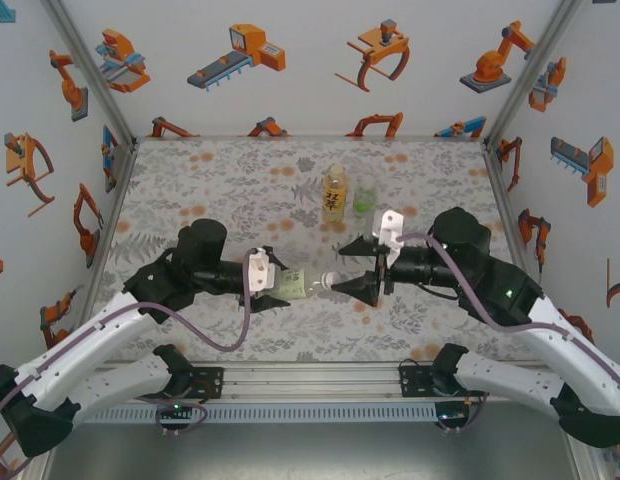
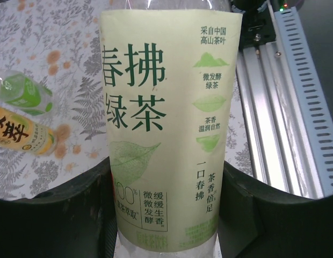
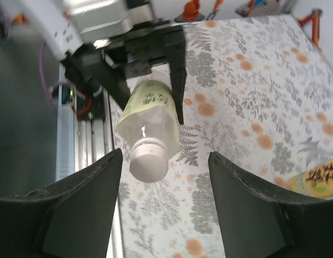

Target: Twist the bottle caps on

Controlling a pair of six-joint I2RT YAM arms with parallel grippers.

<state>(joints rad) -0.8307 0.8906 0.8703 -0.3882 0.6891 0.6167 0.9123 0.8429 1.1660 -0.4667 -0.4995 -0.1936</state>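
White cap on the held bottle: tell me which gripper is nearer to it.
Right. The right gripper sits open at the cap; the left gripper clamps the bottle farther back.

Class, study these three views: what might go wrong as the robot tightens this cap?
The right gripper is open around the white cap; closing off-centre may skew it. The left gripper holds the bottle sideways, so twisting may spin it. The yellow bottle stands near the right arm and may topple.
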